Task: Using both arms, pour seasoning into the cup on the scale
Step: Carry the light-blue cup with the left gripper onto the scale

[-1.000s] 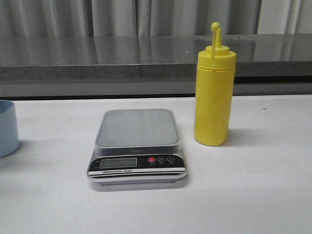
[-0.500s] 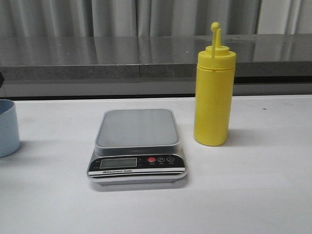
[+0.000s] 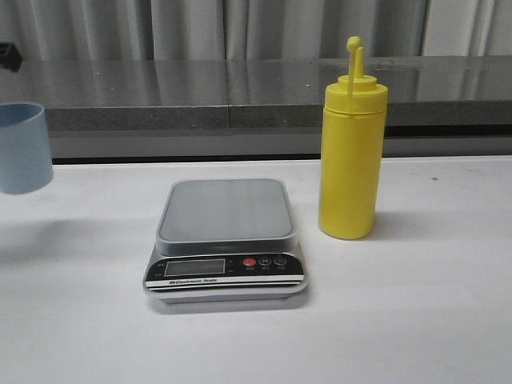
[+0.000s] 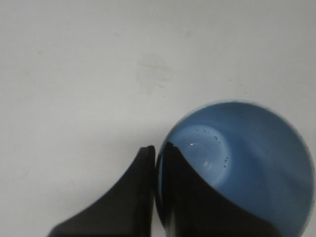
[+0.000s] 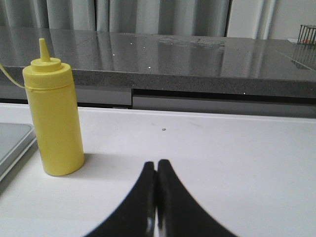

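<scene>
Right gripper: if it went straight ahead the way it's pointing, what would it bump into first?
Probably nothing on the white table. The shut right gripper points past the tall yellow plastic squeeze bottle, which stands off to one side; the dark grey counter ledge lies beyond, though depth is unclear.

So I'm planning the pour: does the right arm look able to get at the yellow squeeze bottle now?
Probably yes. The right gripper is shut and empty, and only bare table lies between it and the upright yellow squeeze bottle; it would need to open first.
</scene>
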Motion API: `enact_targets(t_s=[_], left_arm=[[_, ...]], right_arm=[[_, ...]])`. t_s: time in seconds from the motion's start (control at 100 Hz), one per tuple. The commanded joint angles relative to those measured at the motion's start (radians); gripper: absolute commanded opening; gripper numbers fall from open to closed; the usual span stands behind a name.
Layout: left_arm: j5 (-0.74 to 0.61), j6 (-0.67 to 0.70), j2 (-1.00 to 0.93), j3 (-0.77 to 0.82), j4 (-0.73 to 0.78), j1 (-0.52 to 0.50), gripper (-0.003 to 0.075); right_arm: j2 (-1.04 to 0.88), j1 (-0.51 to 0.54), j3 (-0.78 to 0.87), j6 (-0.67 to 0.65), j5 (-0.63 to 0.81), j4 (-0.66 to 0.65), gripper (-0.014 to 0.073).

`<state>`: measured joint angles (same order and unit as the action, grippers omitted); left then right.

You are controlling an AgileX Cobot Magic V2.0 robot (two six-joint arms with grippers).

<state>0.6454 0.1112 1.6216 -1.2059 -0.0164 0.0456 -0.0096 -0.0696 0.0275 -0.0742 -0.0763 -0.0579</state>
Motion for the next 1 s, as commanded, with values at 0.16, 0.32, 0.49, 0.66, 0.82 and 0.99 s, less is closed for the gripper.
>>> enact_targets(t_s=[0.16,0.32,0.49,0.66,0.82,0.99], left_arm=[[0.098,-0.005,-0.046,-0.192,-0.012,0.089,-0.0020],[0.112,-0.011,-0.034,-0.256,-0.012,0.161,-0.0020],[0.162,-0.011,0.041,-0.329,-0.012,0.242,-0.0020],[0.168,-0.011,0.119,-0.386,-0.023,0.325,-0.0020],[0.183,-0.011,0.194,-0.443,-0.030,0.388,-0.0020],[0.189,-0.011,0.241,-0.459,-0.030,0.428,-0.0020]], right_arm=[[-0.021,0.006,-0.022,0.003,0.082,-0.002,-0.0069],[-0.021,0.006,-0.022,0.003,0.082,-0.002,-0.0069],[-0.021,0.006,-0.022,0.003,0.082,-0.002,-0.0069],[-0.021,0.006,-0.022,0.003,0.082,-0.002,-0.0069],[-0.021,0.006,-0.022,0.003,0.082,-0.002,-0.0069],[-0.021,0.006,-0.022,0.003,0.082,-0.002,-0.0069]])
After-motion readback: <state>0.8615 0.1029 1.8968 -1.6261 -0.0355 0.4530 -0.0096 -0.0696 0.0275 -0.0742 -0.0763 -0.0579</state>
